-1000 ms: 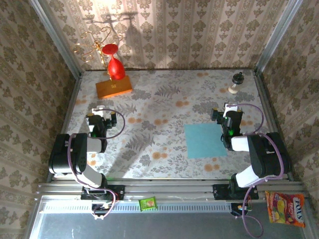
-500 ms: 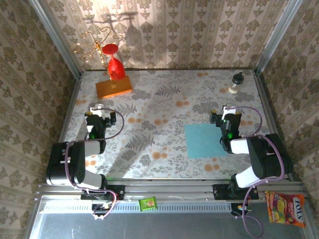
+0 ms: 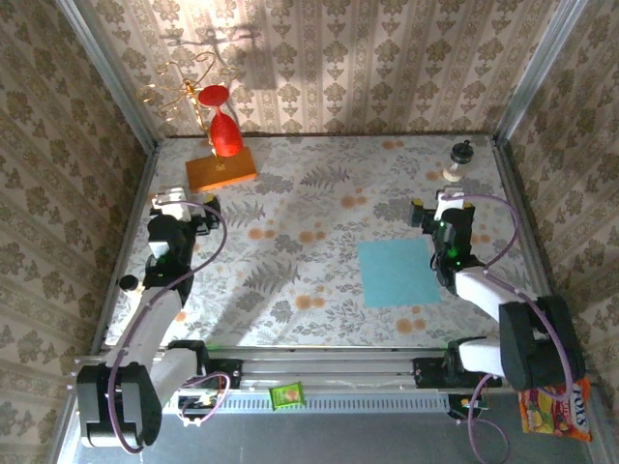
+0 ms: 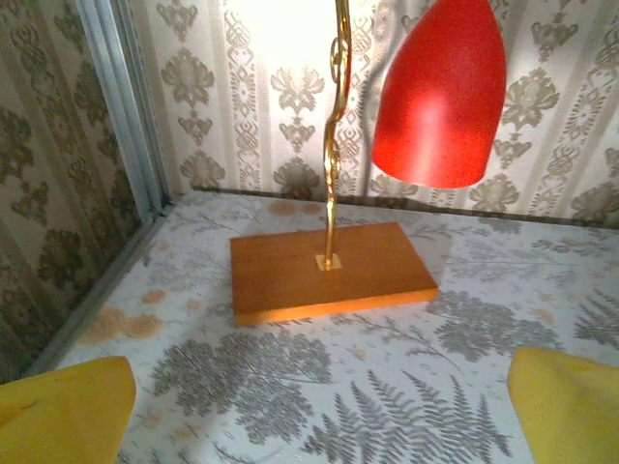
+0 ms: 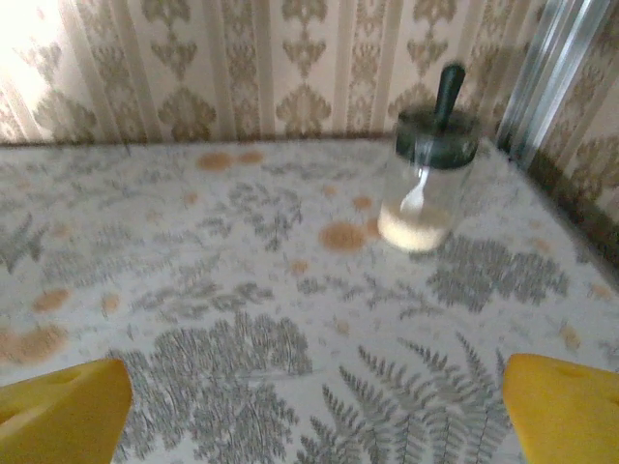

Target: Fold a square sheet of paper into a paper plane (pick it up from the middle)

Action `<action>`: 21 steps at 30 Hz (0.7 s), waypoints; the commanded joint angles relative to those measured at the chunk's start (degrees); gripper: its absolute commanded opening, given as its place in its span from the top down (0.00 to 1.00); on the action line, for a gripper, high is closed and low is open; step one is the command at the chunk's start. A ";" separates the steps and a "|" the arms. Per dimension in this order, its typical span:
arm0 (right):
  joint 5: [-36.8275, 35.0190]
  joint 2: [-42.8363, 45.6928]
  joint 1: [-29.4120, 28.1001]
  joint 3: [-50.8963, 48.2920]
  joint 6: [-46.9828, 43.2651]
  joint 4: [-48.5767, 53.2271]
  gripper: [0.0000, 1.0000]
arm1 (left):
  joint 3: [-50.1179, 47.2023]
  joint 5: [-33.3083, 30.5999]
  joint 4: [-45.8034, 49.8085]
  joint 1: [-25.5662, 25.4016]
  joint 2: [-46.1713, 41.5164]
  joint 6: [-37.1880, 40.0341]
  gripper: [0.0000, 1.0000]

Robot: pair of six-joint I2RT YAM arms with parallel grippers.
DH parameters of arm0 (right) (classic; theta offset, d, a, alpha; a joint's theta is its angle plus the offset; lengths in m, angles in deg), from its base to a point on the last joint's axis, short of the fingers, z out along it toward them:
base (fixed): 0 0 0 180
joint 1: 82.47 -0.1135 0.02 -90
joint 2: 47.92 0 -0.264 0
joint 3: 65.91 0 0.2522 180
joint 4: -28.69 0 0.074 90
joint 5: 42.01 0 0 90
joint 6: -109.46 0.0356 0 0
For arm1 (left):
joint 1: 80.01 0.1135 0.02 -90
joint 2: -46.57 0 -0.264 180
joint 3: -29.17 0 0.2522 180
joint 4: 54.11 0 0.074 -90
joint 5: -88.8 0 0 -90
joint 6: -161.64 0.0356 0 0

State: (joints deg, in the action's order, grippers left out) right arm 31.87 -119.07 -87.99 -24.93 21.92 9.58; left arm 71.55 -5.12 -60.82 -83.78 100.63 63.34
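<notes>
**Sheet flat and unfolded; both sets of jaws wide open, holding nothing.**

From above, you have the square sheet of paper (image 3: 397, 273) lying flat on the tabletop (image 3: 309, 193), right of centre, its right edge just beside the right arm. Being square it has no long axis, and its edges run nearly true with the tabletop, perhaps turned a touch. The right jaws sit past its far right corner, and the left jaws are well apart at the left. In the left wrist view your open jaws face the lamp's orange base (image 4: 329, 275). In the right wrist view they face a jar (image 5: 426, 184). I'd judge you should bring the right jaws over the sheet's middle, descend straight and pinch gently.
</notes>
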 commanded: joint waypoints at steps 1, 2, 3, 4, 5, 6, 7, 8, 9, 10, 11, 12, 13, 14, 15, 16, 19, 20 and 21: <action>0.26 3.92 -0.46 5.83 7.74 19.17 0.00 | 3.58 2.06 12.12 0.36 -1.60 -11.00 0.00; 0.49 4.58 -0.46 8.32 11.70 25.20 0.00 | 4.68 2.52 14.45 0.88 -1.45 -11.74 0.00; 1.43 4.71 -0.46 10.48 14.84 30.59 0.00 | 5.76 3.38 16.60 1.60 -1.25 -11.97 0.00; 3.89 4.50 -0.46 12.98 16.88 35.91 0.00 | 6.90 4.29 18.82 2.55 -0.82 -13.05 0.00; 6.38 4.09 -0.45 15.04 18.45 40.21 0.00 | 7.63 6.73 20.36 3.85 -0.57 -14.52 0.00; 8.42 3.68 -0.51 16.42 19.79 43.65 0.00 | 8.08 10.32 20.72 5.32 -0.13 -15.47 0.00; 11.42 3.34 -0.54 17.56 20.61 46.22 0.00 | 8.20 14.51 20.44 6.97 0.19 -16.47 0.00; 14.31 3.24 -0.63 18.20 21.47 48.29 0.00 | 8.03 17.55 19.81 7.76 0.60 -17.29 0.00; 16.32 3.29 -0.72 18.92 22.51 49.98 0.00 | 8.22 18.73 20.00 8.00 0.96 -17.96 0.00; 18.31 3.37 -0.91 19.51 23.32 52.26 0.00 | 8.71 19.91 20.71 7.97 1.50 -18.39 0.00; 19.85 3.44 -1.03 19.96 24.31 54.34 0.00 | 9.54 21.04 21.88 7.50 2.25 -18.77 0.00; 21.39 3.50 -1.19 19.89 24.68 55.31 0.00 | 10.43 21.56 23.40 6.83 3.14 -18.92 0.00; 23.37 3.71 -1.48 19.05 24.99 55.39 0.06 | 11.44 21.68 24.86 5.81 4.11 -18.90 0.00; 24.19 4.22 -2.03 17.69 26.09 54.90 0.12 | 12.14 21.67 25.75 4.26 5.06 -18.79 0.00; 24.40 4.75 -2.67 16.23 27.24 53.78 0.15 | 12.56 22.15 25.85 2.99 6.09 -18.85 0.00; 25.75 5.05 -3.44 14.47 28.44 52.10 0.19 | 12.67 23.22 25.20 1.50 7.37 -19.35 0.00; 25.97 2.90 -6.95 13.10 31.43 50.89 0.33 | 13.25 24.27 22.99 -2.54 11.18 -22.03 0.00; 25.73 1.25 -8.63 13.41 31.88 50.88 0.38 | 13.49 24.66 22.34 -4.23 12.31 -22.33 0.00; 25.32 -0.13 -9.87 13.66 32.46 50.82 0.41 | 13.77 24.10 22.06 -5.59 13.27 -22.69 0.00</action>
State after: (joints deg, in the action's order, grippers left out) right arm 54.80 -116.84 -95.21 -11.49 50.60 59.29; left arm 83.60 16.43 -38.48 -86.82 112.13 43.52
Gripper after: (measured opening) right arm 0.604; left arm 0.999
